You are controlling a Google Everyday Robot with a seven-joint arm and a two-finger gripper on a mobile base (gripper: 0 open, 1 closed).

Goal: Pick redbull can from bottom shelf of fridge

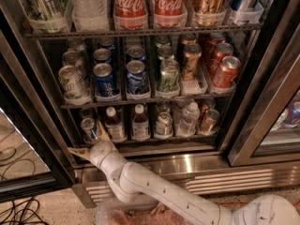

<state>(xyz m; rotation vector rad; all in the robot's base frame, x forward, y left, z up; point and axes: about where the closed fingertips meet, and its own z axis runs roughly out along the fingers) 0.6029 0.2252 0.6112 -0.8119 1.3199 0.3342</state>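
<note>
One view, looking down into the open fridge from in front. On the bottom shelf I count six things along the front: one slim redbull can at the far left, two brown bottles with white caps, one silver-green can, one clear bottle and one copper-brown can at the right end. The middle rack holds six lanes of cans: silver, two lanes of dark blue, green-silver, gold-brown and red. Above them stand two red Coca-Cola containers among other drinks. My single white arm enters from the lower right corner, runs left along the steel base, bends at a rounded joint and turns up toward the shelf's left end. My gripper sits at the shelf's front edge, released, its two tan fingers splayed well apart: one rises just right of the redbull can, between it and the first brown bottle; the other points out left, below the shelf edge. The redbull can stands upright just above the gripper; I cannot tell if the raised finger touches it.
</note>
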